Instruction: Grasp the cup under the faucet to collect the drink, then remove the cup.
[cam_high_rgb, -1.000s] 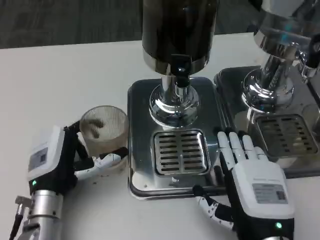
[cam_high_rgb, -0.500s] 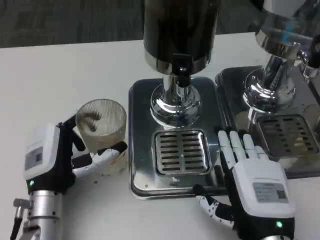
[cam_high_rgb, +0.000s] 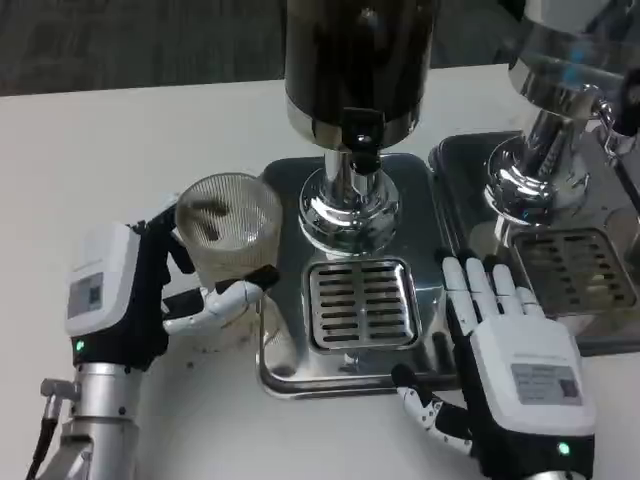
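We see our left hand clasping the ribbed clear cup beside the drip tray; our right hand rests flat, fingers apart.

My left hand has carried the ribbed clear cup rightward and a little up over the last second; I now see the cup's right side overlapping the left edge of the steel drip tray, where earlier it sat apart from the tray on the white surface; the fingers wrapped on its front have travelled with it; my left forearm has shifted right too.
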